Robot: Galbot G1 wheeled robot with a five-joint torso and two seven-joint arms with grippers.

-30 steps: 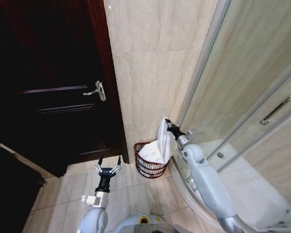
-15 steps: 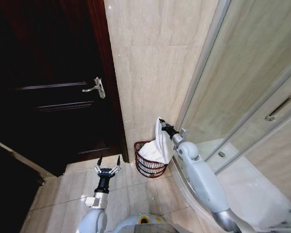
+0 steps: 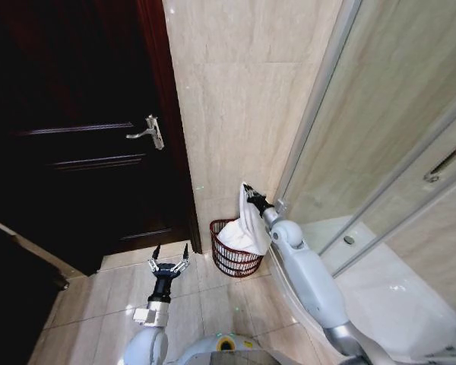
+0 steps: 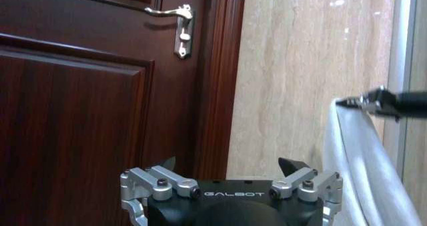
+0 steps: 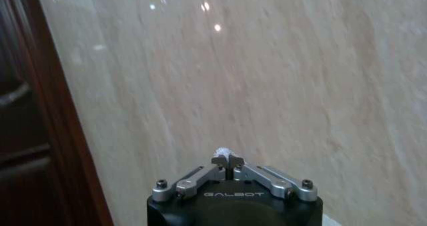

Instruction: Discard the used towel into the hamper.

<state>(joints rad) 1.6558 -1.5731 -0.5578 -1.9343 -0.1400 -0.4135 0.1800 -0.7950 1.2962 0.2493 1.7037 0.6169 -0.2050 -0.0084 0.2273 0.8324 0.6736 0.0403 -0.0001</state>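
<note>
A white towel hangs from my right gripper, which is shut on its top corner above the hamper. The towel's lower end lies inside the dark red, open-weave hamper, which stands on the floor against the beige wall. In the right wrist view the right gripper has its fingers pressed together on a bit of white cloth. The left wrist view shows the towel draped down from the right gripper. My left gripper is low over the floor tiles, left of the hamper, open and empty.
A dark wooden door with a metal lever handle stands left of the hamper. A glass shower enclosure with a raised curb runs along the right. Beige floor tiles lie in front of the hamper.
My right gripper has carried the towel's top corner up and to the left, toward the wall. The left gripper has stayed in place. The camera has shifted slightly.
</note>
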